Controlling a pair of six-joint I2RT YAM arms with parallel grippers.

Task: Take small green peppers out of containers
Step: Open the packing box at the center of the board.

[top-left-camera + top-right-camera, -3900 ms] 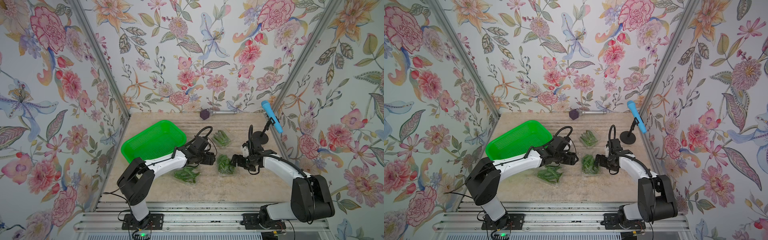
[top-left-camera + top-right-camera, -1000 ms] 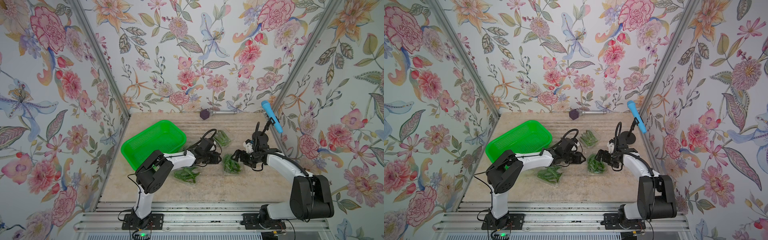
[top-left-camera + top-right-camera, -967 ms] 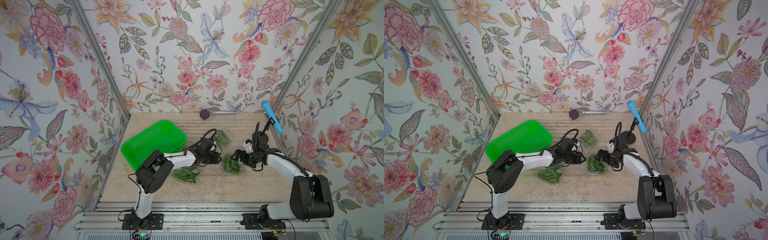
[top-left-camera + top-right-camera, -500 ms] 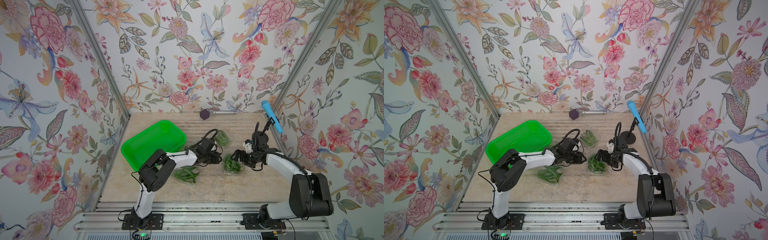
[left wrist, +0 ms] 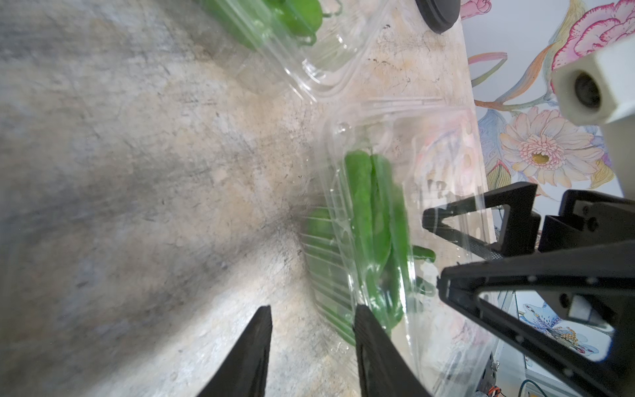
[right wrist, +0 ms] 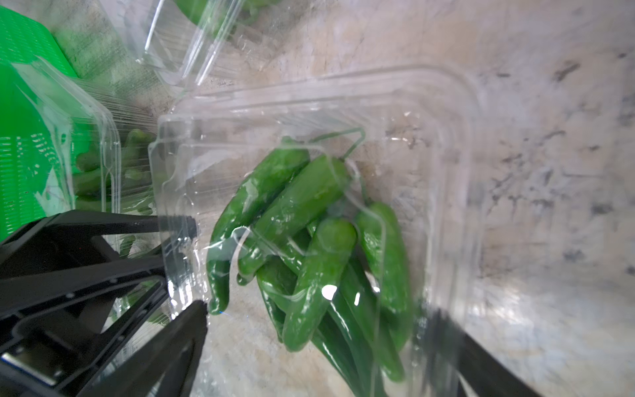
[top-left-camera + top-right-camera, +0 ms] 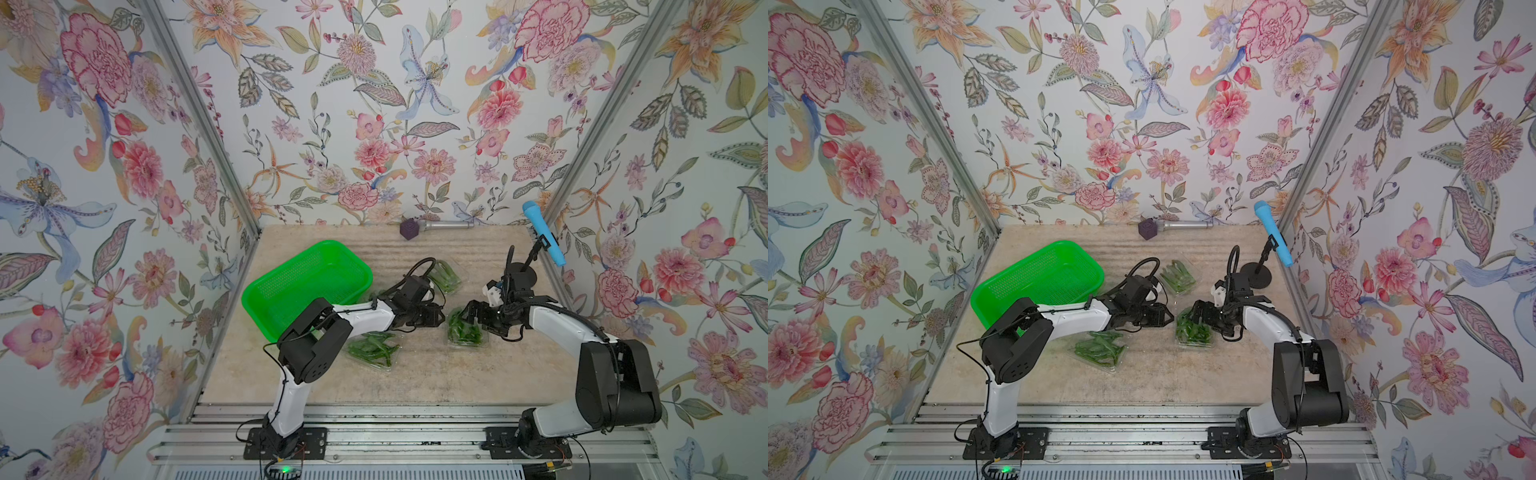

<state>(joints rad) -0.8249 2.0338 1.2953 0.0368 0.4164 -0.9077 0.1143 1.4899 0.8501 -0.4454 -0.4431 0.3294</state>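
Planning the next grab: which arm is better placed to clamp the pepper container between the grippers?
Probably right: the right gripper, open wide, straddles the container; the left gripper sits beside its edge.

Glossy green peppers (image 6: 316, 261) lie in clear thin plastic containers (image 6: 460, 165) on a rough, matt mottled tabletop (image 6: 556, 178).

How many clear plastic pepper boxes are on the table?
4: a back box, a middle box, a front box, and a fourth box beside the green basket, mostly hidden under the left arm.
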